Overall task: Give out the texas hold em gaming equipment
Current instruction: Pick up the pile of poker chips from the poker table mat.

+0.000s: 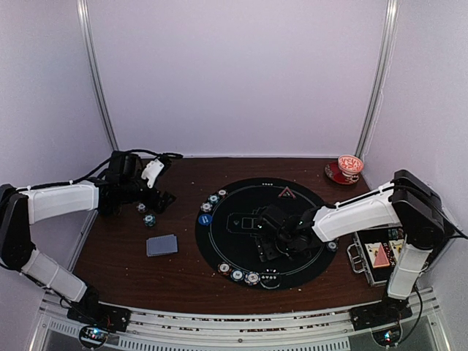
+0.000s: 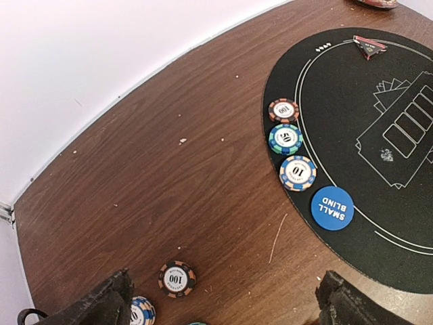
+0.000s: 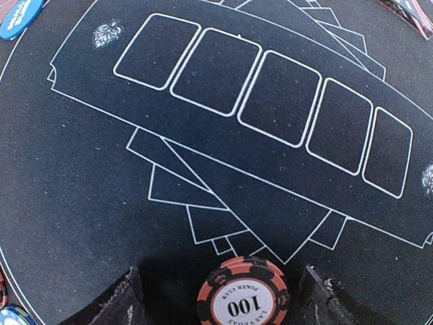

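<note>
Near the middle of the round black mat (image 1: 219, 252), the right gripper (image 3: 222, 277) straddles a red 100 chip (image 3: 242, 301), jaws apart and not touching it; the left gripper (image 2: 224, 284) hangs wide open over the left rear of the table (image 1: 124, 252). Picking up this chip seems to be the step in hand: next, close on its rim and lift. It lies flat, face up, with no long axis.

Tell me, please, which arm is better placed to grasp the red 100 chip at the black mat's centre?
Right: the right hand straddles the chip, open, while the left hand hangs over wood off the mat.
</note>
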Robot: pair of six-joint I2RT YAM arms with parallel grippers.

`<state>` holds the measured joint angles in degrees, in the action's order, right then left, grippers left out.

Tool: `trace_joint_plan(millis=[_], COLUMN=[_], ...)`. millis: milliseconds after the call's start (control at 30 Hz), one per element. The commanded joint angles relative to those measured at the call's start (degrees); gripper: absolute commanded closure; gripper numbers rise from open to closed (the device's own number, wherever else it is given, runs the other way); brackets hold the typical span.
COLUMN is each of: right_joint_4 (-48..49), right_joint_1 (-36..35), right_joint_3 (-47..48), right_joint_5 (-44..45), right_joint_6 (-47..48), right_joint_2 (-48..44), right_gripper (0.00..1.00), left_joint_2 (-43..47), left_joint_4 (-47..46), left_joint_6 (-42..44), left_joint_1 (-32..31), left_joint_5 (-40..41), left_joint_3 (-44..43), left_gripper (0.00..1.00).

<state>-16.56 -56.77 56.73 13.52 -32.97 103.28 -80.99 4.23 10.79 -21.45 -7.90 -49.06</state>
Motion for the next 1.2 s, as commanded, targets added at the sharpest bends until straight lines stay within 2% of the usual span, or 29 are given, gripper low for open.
trace_joint_plan(millis=[0,233,533,667,800,1000,1167], right_joint_4=[-2.3,0.7,1.6,1.8,1.6,0.7,-0.7], right_joint_1=[0.0,1.3,1.5,1.4,1.5,1.4,1.5], right_joint_3=[-3.0,-7.0,-5.1,-5.1,-5.4,-5.6,-6.1], right_joint_5=[0.1,-1.3,-1.2,-0.9,-0.7,0.2,1.9], right_joint_6=[-1.4,-2.9,-1.4,-1.9,-2.4,-2.9,-3.6], right_joint_2=[-1.7,-2.1,0.9,1.1,0.8,-0.9,-3.7], right_gripper=[0.22,0.28,0.34,0.46,0.50,0.70,0.75], left_joint_2=[1.5,2.4,1.7,1.9,1.8,2.1,2.0], left_joint_4=[-3.3,-3.7,-3.8,-3.9,-3.7,-3.7,-3.7], left_joint_6=[-0.8,-1.0,-1.0,-1.0,-1.1,-1.2,-1.1], left_joint_1=[0.4,0.4,0.5,0.5,0.6,0.9,1.0], left_joint_5=[-0.2,-0.1,0.2,0.2,0.0,0.2,0.0], left_joint_3=[0.8,1.2,1.1,1.2,1.1,1.1,1.1], left_gripper=[0.02,0.02,0.02,0.02,0.02,0.02,0.02])
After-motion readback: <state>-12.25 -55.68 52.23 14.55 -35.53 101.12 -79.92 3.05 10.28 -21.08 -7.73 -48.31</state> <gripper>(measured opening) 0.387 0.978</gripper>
